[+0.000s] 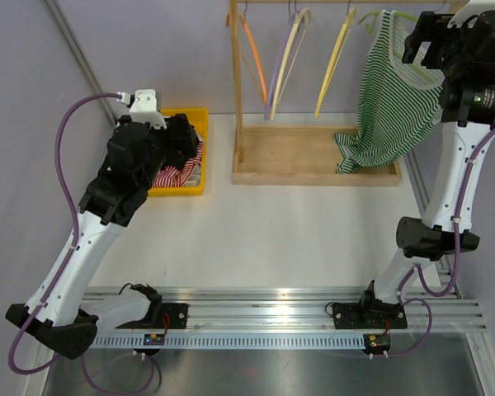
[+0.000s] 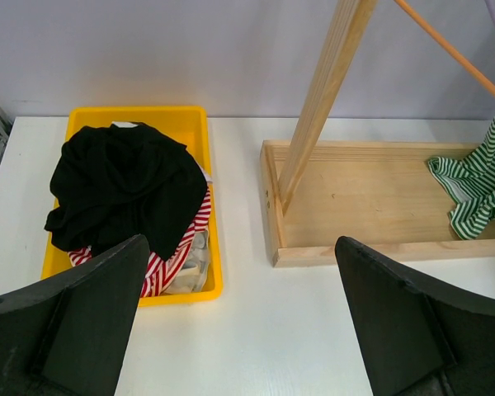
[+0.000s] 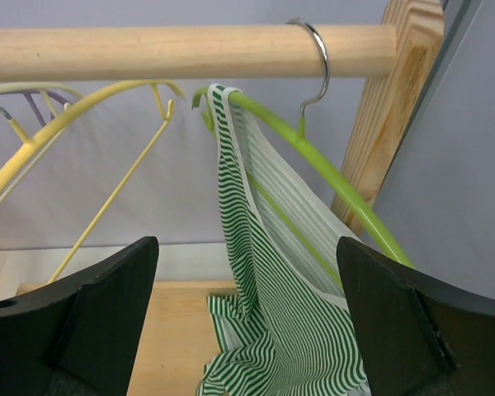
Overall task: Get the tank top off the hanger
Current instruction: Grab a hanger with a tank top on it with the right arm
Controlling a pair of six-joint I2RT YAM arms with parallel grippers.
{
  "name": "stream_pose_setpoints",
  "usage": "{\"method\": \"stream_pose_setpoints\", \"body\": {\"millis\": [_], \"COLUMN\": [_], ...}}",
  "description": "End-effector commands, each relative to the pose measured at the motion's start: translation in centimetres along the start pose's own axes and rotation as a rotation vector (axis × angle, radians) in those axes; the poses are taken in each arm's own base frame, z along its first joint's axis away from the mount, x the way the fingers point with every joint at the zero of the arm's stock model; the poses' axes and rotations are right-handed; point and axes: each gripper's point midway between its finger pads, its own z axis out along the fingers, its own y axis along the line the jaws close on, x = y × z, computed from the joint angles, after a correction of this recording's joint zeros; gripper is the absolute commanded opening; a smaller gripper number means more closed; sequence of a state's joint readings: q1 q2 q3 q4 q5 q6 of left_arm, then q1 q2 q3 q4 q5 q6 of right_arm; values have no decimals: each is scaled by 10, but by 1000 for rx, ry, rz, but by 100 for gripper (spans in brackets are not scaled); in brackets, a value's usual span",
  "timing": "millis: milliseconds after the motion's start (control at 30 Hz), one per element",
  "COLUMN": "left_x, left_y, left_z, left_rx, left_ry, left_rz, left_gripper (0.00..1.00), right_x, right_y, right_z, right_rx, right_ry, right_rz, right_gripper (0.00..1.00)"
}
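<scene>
One white counter [image 1: 297,239] carries everything, with both arms bolted at its near edge. At its far side stands a wooden rack [image 1: 289,157]: a shallow tray base, upright posts and a round rail across the top.

The green-and-white striped tank top [image 1: 392,99] hangs at the right end of that rail on a lime green hanger [image 3: 346,198], whose metal hook sits over the rail. One strap loops over the hanger's left tip, and the hem lies crumpled on the right end of the tray base.

The right end effector [image 3: 247,243] hovers high beside the tank top, facing it, its jaws spread wide and gripping nothing.

The left end effector [image 2: 241,241] hangs above the counter near a yellow bin [image 2: 219,247], likewise released and empty. The bin sits left of the rack and holds a black garment [image 2: 120,186] heaped over a red-and-white striped one [image 2: 169,268].

Four bare hangers, orange [image 1: 254,58], lavender, pale [image 1: 287,58] and yellow [image 1: 337,58], hang further left on the rail.
</scene>
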State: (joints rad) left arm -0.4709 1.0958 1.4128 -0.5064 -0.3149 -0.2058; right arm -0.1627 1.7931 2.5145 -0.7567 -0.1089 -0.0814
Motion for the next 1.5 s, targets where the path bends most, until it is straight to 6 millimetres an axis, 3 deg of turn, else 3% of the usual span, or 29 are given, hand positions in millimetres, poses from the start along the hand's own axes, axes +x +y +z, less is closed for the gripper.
{"method": "stream_pose_setpoints", "body": {"millis": [0, 167, 300, 467, 533, 567, 800, 933, 1100, 1200, 1233, 1300, 1467], "left_x": [-14, -13, -11, -13, -11, -11, -7, -7, -8, -9, -9, -9, -8], "left_y": [0, 3, 4, 6, 6, 7, 4, 4, 4, 4, 4, 4, 5], "left_z": [-2, 0, 2, 1, 2, 3, 7, 7, 7, 6, 5, 5, 6], "left_rx": [-4, -25, -34, -41, -44, -46, -41, -41, -41, -40, -40, -40, -42], "left_ry": [-43, -37, -33, -38, -36, -33, -19, -21, -22, -24, -25, -25, -21], "left_rz": [13, 22, 26, 26, 27, 30, 31, 31, 29, 27, 26, 26, 26], "left_gripper": [99, 99, 99, 99, 99, 99, 99, 99, 99, 99, 99, 99, 99], "right_x": [-20, -29, -16, -3, -1, 0, 5, 8, 15, 17, 16, 14, 1], "right_y": [3, -7, -31, -44, -46, -45, -42, -42, -39, -36, -34, -33, -27], "right_z": [9, 19, 35, 49, 50, 51, 53, 54, 55, 55, 53, 52, 40], "right_rx": [-55, -67, -58, -87, -94, -100, -122, -122, -140, -149, -156, -163, -176], "right_ry": [-78, -123, -107, -97, -91, -89, -79, -69, -48, -39, -40, -47, -75], "right_rz": [-7, -7, 12, 37, 39, 37, 50, 57, 63, 92, 92, 93, 98], "right_gripper": [96, 96, 95, 93, 85, 73, 51, 31, 30, 15, 6, 0, 0]}}
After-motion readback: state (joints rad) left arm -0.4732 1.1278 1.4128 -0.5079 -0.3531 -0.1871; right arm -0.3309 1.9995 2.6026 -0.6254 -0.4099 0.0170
